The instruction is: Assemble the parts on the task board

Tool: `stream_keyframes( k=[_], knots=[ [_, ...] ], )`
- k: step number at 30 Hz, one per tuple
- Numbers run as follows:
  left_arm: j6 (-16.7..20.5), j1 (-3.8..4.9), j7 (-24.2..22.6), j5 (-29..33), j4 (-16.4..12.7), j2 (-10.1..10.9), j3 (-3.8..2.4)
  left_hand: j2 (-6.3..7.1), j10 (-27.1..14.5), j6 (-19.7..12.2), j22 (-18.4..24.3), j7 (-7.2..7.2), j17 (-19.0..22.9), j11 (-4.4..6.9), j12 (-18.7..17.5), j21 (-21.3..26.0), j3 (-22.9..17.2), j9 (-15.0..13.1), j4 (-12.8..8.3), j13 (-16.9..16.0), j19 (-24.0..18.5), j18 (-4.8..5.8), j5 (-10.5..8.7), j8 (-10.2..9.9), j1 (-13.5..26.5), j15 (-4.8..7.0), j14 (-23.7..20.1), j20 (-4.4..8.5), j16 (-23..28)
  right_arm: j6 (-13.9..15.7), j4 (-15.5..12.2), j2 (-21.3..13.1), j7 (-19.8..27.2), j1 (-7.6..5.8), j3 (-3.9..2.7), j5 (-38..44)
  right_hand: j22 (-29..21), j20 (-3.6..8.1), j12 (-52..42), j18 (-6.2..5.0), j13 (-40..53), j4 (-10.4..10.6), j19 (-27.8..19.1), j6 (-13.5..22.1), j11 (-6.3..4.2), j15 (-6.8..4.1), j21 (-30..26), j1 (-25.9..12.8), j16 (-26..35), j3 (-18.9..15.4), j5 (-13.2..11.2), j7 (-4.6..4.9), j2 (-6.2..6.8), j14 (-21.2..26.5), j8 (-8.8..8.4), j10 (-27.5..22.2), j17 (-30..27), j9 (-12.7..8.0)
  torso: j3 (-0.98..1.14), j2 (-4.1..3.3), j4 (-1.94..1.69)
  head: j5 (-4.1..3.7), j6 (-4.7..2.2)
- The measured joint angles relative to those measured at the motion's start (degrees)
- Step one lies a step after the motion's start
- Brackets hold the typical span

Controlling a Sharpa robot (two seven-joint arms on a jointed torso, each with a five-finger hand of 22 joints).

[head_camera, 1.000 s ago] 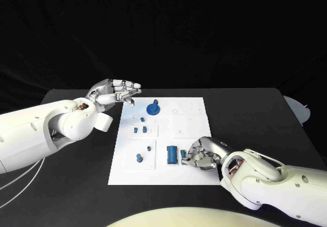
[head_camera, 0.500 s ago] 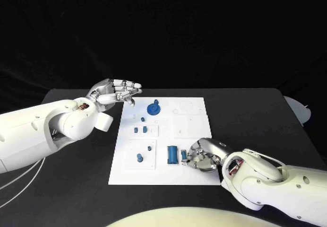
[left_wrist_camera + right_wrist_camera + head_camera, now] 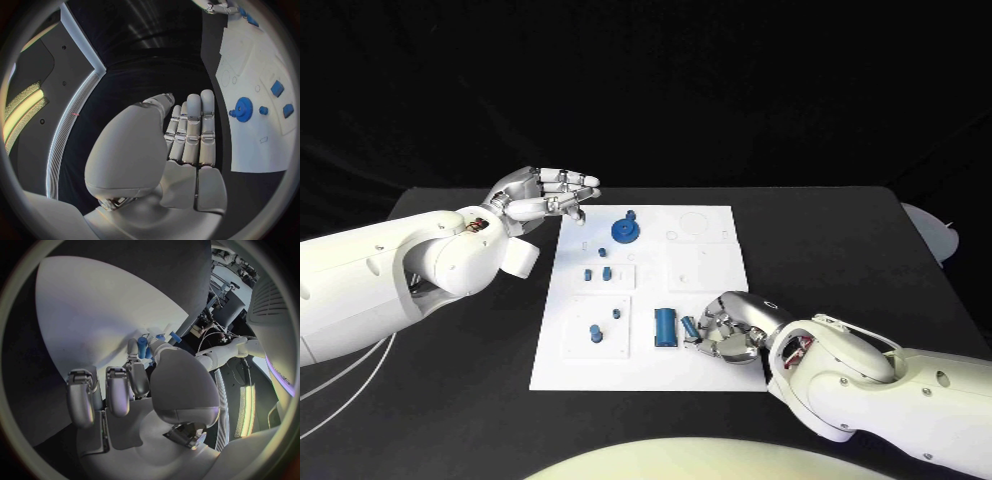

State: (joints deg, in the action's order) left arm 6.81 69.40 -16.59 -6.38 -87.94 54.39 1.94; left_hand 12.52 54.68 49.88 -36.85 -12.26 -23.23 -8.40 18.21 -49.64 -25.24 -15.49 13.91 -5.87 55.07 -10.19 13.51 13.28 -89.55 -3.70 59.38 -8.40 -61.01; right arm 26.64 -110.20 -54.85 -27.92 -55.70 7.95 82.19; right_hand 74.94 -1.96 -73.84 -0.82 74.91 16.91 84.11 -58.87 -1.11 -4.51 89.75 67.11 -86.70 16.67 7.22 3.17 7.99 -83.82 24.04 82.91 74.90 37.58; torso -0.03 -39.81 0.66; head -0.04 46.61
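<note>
**A:** so where's everything sitting on the table (image 3: 459, 350) at this point?

**B:** The white task board (image 3: 711, 285) lies in the middle of the black table. The right hand (image 3: 726, 330) is raised over the board's near right part, with its fingers curled onto a small blue peg (image 3: 688, 327). In the right wrist view you can see a blue peg (image 3: 142, 346) pinched between the thumb and a fingertip, over the white board (image 3: 94, 315). Just beside that, on the side toward the left arm, a bigger blue block (image 3: 665, 327) lies flat on the board.

**A:** and the left hand?

**B:** The left hand (image 3: 545, 195) is up off the table by the board's far left corner, holding nothing. From the wrist camera its fingers (image 3: 190, 130) look straight and pressed side by side, thumb tucked alongside; from the head camera they look bent forward at the tips. So, empty, fingers together and not spread.

**A:** other parts?

**B:** A blue gear (image 3: 627, 232) sits near the far end of the board, also seen in the left wrist view (image 3: 242, 106), with a small blue piece (image 3: 630, 214) just beyond it. Two small blue pieces (image 3: 596, 272) are in the middle left section, and two more (image 3: 603, 326) are in the near left section. Can't tell if those are seated in holes or just lying there.
</note>
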Motion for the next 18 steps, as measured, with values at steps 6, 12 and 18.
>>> stream_keyframes(
  k=[6,12,18],
  knots=[
    [0.00,0.00,0.05,0.00,0.00,0.00,0.00,0.00,0.00,0.00,0.01,0.00,0.00,0.00,0.00,0.00,0.00,0.00,0.00,0.00,0.00,0.00,0.00,0.00,0.00,0.00,0.00,0.00,0.00,0.46,0.37,0.40,0.41,0.00,-0.01,-0.12,0.00,0.00,-0.50,0.00,0.00,-0.11,0.00,-0.35,-0.32,0.00,0.00,0.24,-0.24,-0.11,0.00,-0.35,-0.23,0.00,0.00,0.32,0.05,-0.03,0.01,0.01,-0.01,0.00,0.00],
    [-0.02,0.00,0.11,0.00,-0.01,0.00,0.00,-0.16,0.00,0.00,0.00,0.00,0.03,0.00,-0.01,0.00,0.00,0.00,0.00,0.00,0.00,0.00,0.00,0.00,0.16,0.00,0.00,0.00,0.00,1.08,0.42,0.46,0.69,-0.01,-0.01,-0.22,-0.01,0.00,-0.82,0.00,0.00,-0.12,0.00,-0.35,-0.32,0.00,0.00,-0.60,-0.24,-0.11,0.34,-0.34,-1.36,0.00,0.00,0.73,0.04,-0.01,0.02,0.02,-0.02,0.01,0.01],
    [-0.03,0.00,0.17,0.00,0.00,0.00,0.00,-0.30,0.00,0.00,0.00,0.00,0.05,0.00,-0.01,0.00,0.00,0.00,0.00,0.00,0.00,0.00,0.00,0.00,0.30,0.00,0.00,0.00,0.00,1.65,0.35,0.43,0.92,-0.02,-0.03,-0.42,-0.01,0.21,-1.05,0.00,0.00,-0.13,-0.21,-0.53,-0.32,0.00,0.00,-0.90,-0.24,-0.23,1.50,-0.52,-1.66,0.00,0.00,0.73,0.04,-0.07,0.01,0.05,0.04,0.05,0.07]
  ],
)
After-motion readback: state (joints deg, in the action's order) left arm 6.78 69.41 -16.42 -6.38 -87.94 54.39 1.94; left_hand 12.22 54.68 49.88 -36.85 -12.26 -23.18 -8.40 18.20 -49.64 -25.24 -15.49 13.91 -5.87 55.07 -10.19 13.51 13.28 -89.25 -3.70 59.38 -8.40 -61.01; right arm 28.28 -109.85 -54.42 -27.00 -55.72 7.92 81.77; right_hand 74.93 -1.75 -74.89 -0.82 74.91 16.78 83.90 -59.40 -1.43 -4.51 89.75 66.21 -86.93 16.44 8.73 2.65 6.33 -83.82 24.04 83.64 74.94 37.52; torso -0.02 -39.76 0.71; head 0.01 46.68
